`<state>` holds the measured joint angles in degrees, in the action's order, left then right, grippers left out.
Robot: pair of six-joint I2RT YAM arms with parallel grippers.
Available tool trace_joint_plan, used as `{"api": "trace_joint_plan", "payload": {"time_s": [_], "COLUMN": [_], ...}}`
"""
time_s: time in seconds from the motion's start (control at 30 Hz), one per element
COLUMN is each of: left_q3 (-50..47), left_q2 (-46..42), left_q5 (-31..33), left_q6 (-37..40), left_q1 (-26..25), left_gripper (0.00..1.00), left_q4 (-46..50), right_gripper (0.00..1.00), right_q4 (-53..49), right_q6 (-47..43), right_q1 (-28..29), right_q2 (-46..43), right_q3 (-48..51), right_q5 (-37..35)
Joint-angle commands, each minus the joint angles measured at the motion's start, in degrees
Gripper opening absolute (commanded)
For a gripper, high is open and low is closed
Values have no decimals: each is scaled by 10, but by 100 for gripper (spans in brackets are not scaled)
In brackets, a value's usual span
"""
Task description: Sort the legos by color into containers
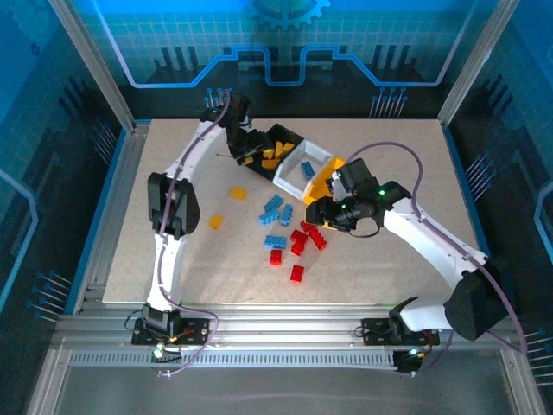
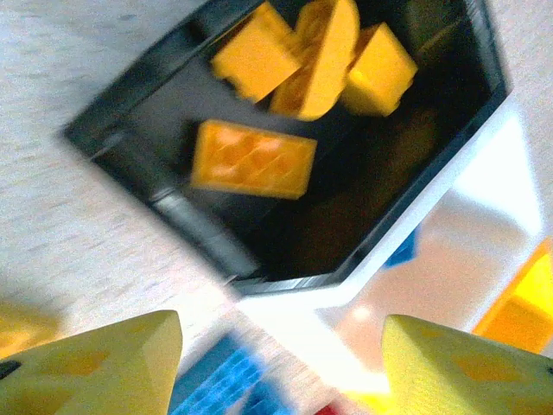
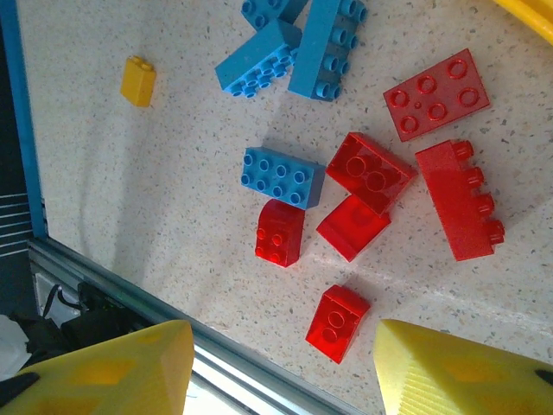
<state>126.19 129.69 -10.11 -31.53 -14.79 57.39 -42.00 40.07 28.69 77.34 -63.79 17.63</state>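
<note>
At upper centre of the top view, the left arm (image 1: 186, 169) stretches far forward. The left gripper (image 2: 281, 333) hangs over the black bin (image 2: 130, 147), fingers spread wide with nothing between them. 4 yellow bricks (image 2: 252, 159) lie inside that bin. The white bin (image 1: 321, 154) next to it holds 1 blue brick (image 1: 308, 169), and the yellow bin (image 1: 327, 186) ends the row. Right of centre, the right arm (image 1: 432, 242) bends inward. The right gripper (image 3: 283, 333) points down over the table (image 1: 389, 147), parted and holding nothing. Below it lie 6 red bricks (image 3: 371, 171) in a loose cluster. 4 blue bricks (image 3: 283, 177) sit to their upper left, and 1 small yellow brick (image 3: 138, 80) lies well apart.
</note>
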Motion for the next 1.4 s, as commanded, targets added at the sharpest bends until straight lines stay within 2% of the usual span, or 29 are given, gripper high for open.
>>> {"api": "trace_joint_plan", "payload": {"time_s": [0.0, 0.2, 0.47, 0.67, 1.17, 1.37], "left_q3": [-69, -171, -174, -184, -184, -192], "left_q2": [-67, -87, -34, -5, 36, 41], "left_q5": [101, 108, 81, 99, 130, 140], "left_q6": [130, 157, 259, 305, 313, 309], "left_q1": [7, 16, 13, 12, 9, 9], "left_gripper": [65, 71, 77, 78, 78, 71], "left_q4": [100, 75, 23, 4, -19, -23], "right_gripper": [59, 61, 64, 65, 66, 66], "right_q4": [12, 10, -6, -22, -41, -41], "right_q6": [-2, -8, -6, -2, 10, 11], "right_q1": [12, 38, 60, 61, 74, 80], "right_q2": [23, 66, 77, 67, 79, 90], "right_q3": [-23, -56, -74, -69, -90, -100], "right_q5": [18, 23, 10, -4, -24, -26]}}
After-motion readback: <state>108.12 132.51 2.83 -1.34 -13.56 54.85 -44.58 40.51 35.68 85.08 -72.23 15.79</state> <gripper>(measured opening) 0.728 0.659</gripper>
